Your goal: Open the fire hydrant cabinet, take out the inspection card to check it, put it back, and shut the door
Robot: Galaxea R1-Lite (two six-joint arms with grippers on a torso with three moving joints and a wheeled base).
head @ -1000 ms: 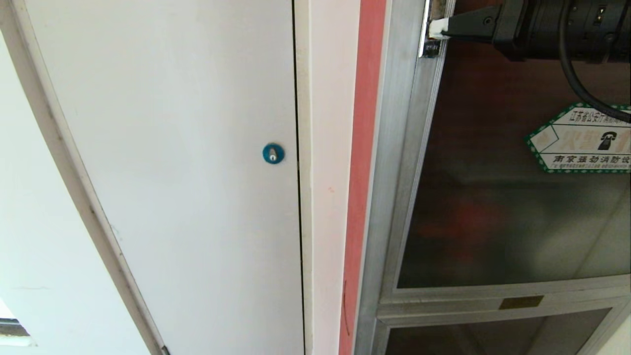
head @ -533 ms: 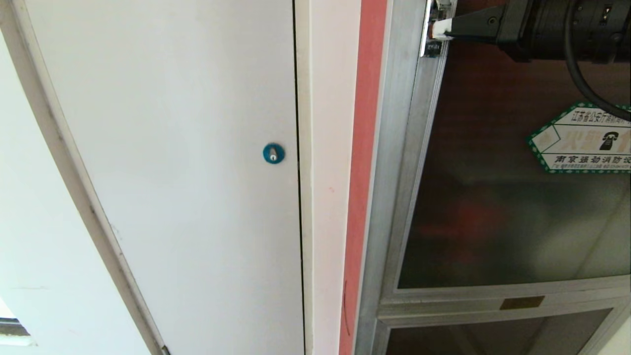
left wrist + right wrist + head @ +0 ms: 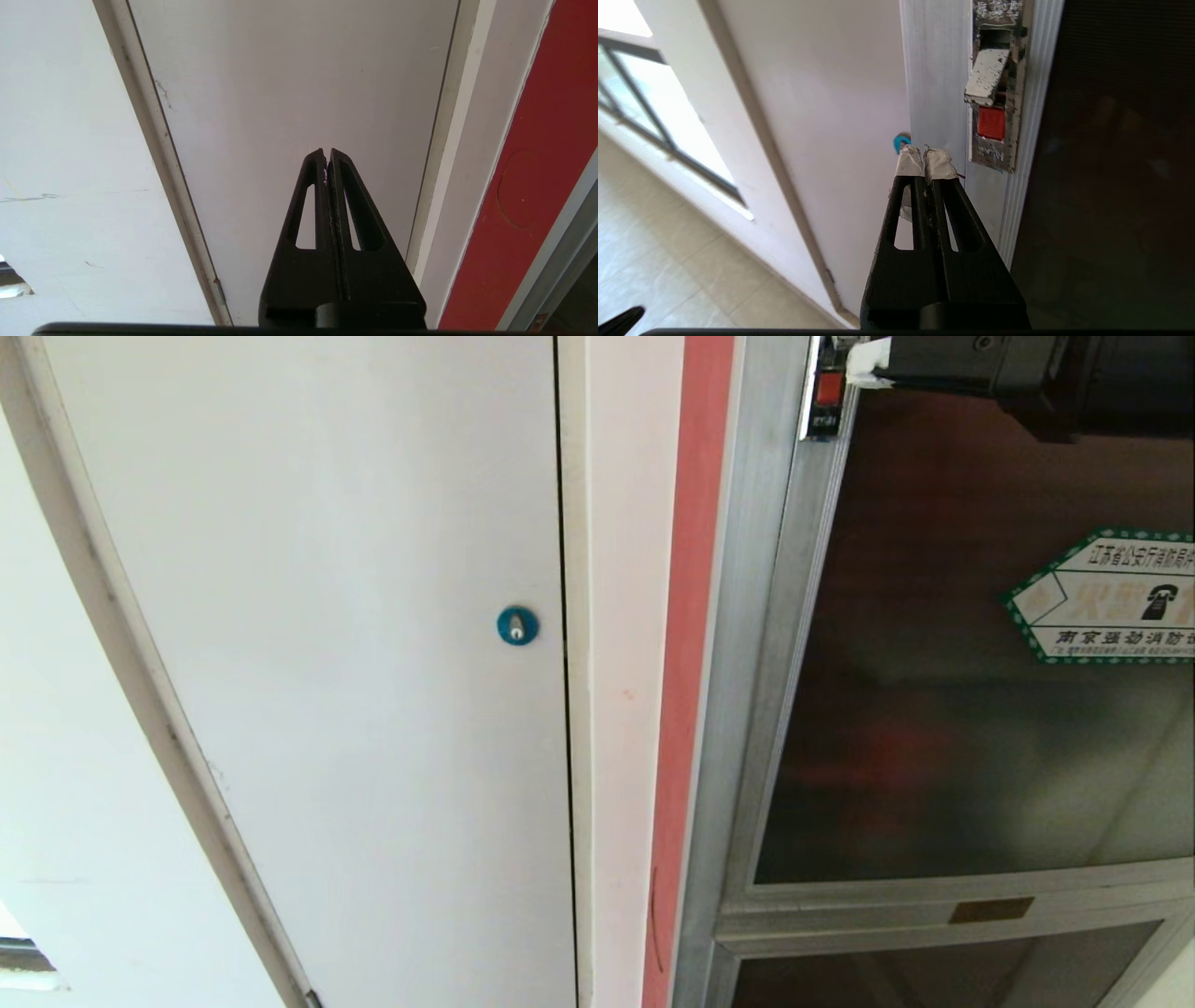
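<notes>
The right gripper [image 3: 864,362] has been raised and drawn back from the small red latch [image 3: 826,387], which is now uncovered. The fire hydrant cabinet [image 3: 747,709] is shown with the door [image 3: 934,709] shut. Both grippers' fingers are pressed together, empty; the left gripper [image 3: 326,156] is parked before the white panel door [image 3: 373,663].

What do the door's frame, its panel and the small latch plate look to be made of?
The door: frame looks like brushed silver aluminium with ribbed extrusion lines; panel seems dark tinted glass, showing faint reflections. The latch plate looks like worn painted metal, chipped, with a red, probably plastic, insert.
</notes>
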